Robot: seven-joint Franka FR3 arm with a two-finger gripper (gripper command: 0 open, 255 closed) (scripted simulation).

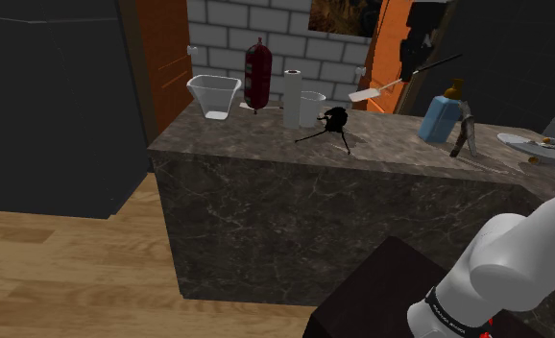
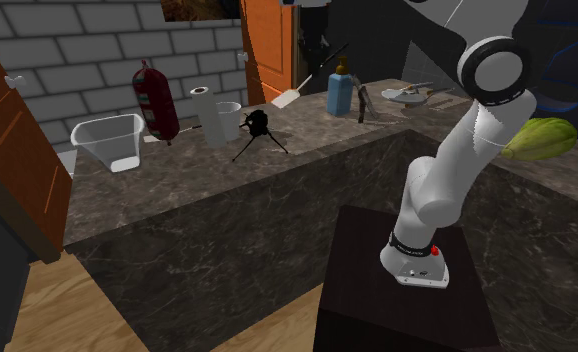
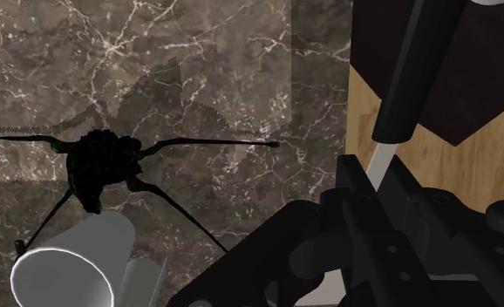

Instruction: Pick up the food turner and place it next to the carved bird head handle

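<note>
food turner [image 1: 367, 95] aloft over marble counter [image 1: 266, 192], held by black gripper [image 1: 417, 65] | black spidery figure [image 1: 335, 120] beneath | blue bottle [image 1: 441, 118] rightward | clear tub [image 1: 213, 96], white roll [image 1: 292, 98] leftward

From my remote desk: the white arm [image 2: 447, 170] stands up off its base, folds at a dark elbow joint [image 2: 497, 68] and stretches far forward. Its black gripper [image 1: 417, 67] hangs high, clamped on the handle of the food turner [image 1: 367, 95].
</note>
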